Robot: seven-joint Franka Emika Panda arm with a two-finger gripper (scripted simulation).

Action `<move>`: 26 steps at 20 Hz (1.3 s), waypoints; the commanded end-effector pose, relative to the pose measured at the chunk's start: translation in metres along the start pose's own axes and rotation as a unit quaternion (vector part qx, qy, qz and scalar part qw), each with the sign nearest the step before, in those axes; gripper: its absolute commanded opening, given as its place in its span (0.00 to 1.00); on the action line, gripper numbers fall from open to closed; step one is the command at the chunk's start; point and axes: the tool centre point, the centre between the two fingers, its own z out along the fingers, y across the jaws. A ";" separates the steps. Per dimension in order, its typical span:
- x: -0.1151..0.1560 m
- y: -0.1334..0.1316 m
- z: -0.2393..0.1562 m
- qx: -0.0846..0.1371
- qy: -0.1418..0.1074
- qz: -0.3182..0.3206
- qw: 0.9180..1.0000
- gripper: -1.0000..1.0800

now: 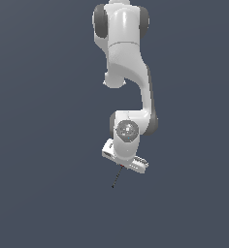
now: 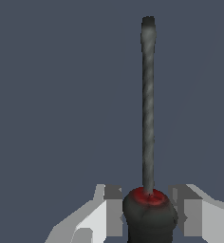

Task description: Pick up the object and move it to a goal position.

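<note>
The screwdriver (image 1: 116,178) lies below my hand in the exterior view, its thin dark shaft pointing out from under the gripper (image 1: 120,166); the handle is hidden there by the hand. In the wrist view the red-and-black handle (image 2: 149,213) sits between my two fingers (image 2: 113,209), which press against both its sides, and the shaft (image 2: 148,104) runs straight away from the gripper (image 2: 148,209). The gripper is shut on the handle. No goal marker shows in either view.
A plain dark grey-blue surface (image 1: 48,193) fills both views. The white arm (image 1: 131,72) reaches in from the top of the exterior view. No other objects or edges show.
</note>
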 end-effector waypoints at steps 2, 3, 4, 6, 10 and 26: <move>0.001 0.001 -0.007 0.000 0.001 0.000 1.000 0.00; 0.001 0.002 -0.011 0.000 0.001 0.000 1.000 0.00; 0.002 0.002 -0.015 0.000 0.001 0.000 1.000 0.00; 0.003 0.004 -0.025 0.000 0.001 0.000 1.000 0.00; 0.006 0.009 -0.055 0.000 0.001 0.000 1.000 0.00; 0.022 0.028 -0.176 0.000 0.001 0.000 1.000 0.00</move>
